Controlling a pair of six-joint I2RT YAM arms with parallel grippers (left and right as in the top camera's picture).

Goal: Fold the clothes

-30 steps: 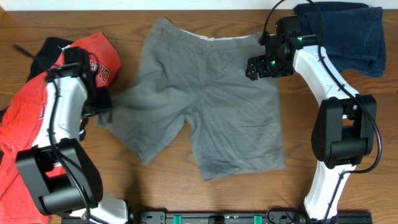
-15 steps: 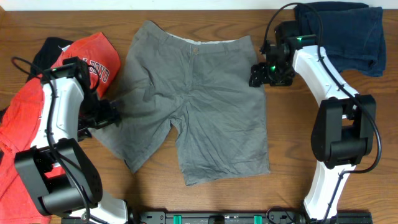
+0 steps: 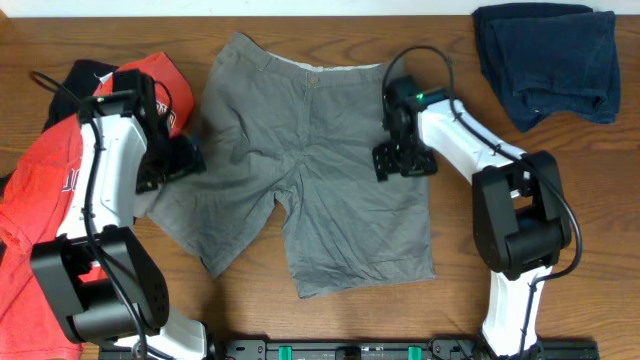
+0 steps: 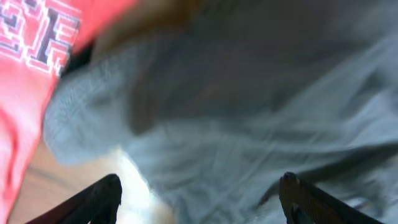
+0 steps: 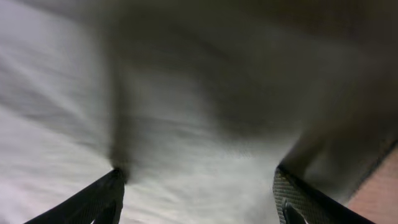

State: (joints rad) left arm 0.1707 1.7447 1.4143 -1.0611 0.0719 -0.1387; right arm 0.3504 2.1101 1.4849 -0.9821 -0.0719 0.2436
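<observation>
**A:** Clothes on the counter (image 3: pixel 560 290), left to right?

**B:** Red T-shirt (image 3: pixel 40 190), heaped at the left edge, with a black garment (image 3: pixel 82 72) behind it. Grey shorts (image 3: pixel 310 170), centre, spread flat but wrinkled, waistband toward the far edge. Navy garment (image 3: pixel 545 60), bunched in the far right corner, well apart.

**A:** Arms?

**B:** Left arm (image 3: pixel 105 170) was at the shorts' left outer edge, just beside the T-shirt. The left jaws stood apart over cloth and clamped nothing. Right arm (image 3: pixel 465 150) was over the shorts' right hip, and the right jaws also stood apart.

**A:** Step in hand?

**B:** By judgement, spreading was nearly done and no fold had been made. The next move called for the arms, at opposite sides, to shift and turn the shorts, still unfolded.

**A:** View against view?

**B:** Only the overhead view gave the layout and the navy item. The left wrist view showed fingertips (image 4: pixel 93 199) wide apart and the T-shirt's lettering (image 4: pixel 31 37). The right wrist view, blurred, showed fingertips (image 5: pixel 298 199) wide apart over grey cloth.
</observation>
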